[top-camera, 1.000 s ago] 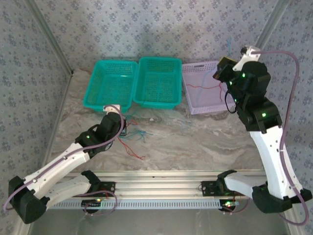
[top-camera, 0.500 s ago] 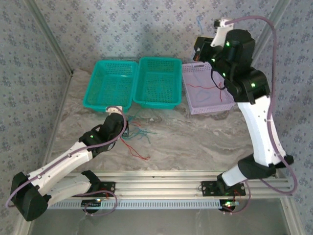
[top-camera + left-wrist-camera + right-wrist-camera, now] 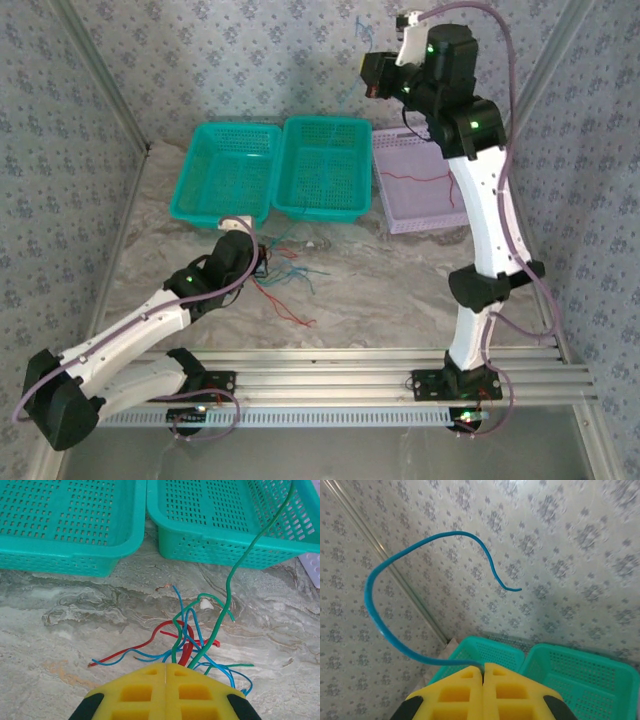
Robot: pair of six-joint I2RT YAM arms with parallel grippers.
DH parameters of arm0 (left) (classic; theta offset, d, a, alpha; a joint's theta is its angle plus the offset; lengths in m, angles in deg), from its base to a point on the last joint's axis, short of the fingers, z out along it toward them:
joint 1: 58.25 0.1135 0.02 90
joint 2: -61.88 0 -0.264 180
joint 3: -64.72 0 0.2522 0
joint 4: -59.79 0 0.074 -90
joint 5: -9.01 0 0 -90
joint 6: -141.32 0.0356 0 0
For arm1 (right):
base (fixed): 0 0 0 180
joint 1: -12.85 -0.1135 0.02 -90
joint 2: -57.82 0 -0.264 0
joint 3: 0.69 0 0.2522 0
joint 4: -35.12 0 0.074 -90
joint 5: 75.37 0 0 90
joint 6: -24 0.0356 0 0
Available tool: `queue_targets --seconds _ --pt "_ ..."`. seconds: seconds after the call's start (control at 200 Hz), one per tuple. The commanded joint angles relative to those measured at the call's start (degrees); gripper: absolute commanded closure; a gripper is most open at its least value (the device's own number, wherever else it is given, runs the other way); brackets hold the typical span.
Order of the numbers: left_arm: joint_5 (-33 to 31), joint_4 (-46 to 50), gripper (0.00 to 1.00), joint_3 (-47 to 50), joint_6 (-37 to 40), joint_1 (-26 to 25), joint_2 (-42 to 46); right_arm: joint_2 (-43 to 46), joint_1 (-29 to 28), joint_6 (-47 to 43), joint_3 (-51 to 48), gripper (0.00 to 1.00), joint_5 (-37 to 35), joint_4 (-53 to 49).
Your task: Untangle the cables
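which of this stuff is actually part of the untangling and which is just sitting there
Part of the job:
cable tangle, in the left gripper
blue cable, in the right gripper
red cable in the lilac basket
middle teal basket

Just sitting there:
left teal basket
marble table

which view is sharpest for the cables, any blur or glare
Left wrist: sharpest, cables crisp on the table, even light, no glare. Right wrist: blue cable clear, wallpaper behind it blurrier toward the upper right. Top external: soft and hazy, cables only faint threads.
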Motion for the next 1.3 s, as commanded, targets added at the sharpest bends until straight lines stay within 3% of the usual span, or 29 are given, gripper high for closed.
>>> queue_targets --seconds 0.0,0.325,0.73,1.294 --pt "0.9 -2.7 1.0 0.0 -1.1 -0.4 -0.3 -6.2 1.7 3.9 0.9 1.0 9.4 3.3" --pt "1.0 -3.6 1.0 -0.1 -1.6 -2.0 -1.6 -20.5 4.0 5.0 8.0 1.0 12.4 5.7" --pt "0.9 -4.6 1.0 -0.9 -1.6 -3.5 -4.7 -23.1 1.9 0.5 2.2 1.0 11.1 3.0" --pt "-0.1 -4.0 1.0 -0.8 -1.5 -4.6 -4.4 -32.9 -0.7 -0.1 1.8 1.0 8.0 -2.5"
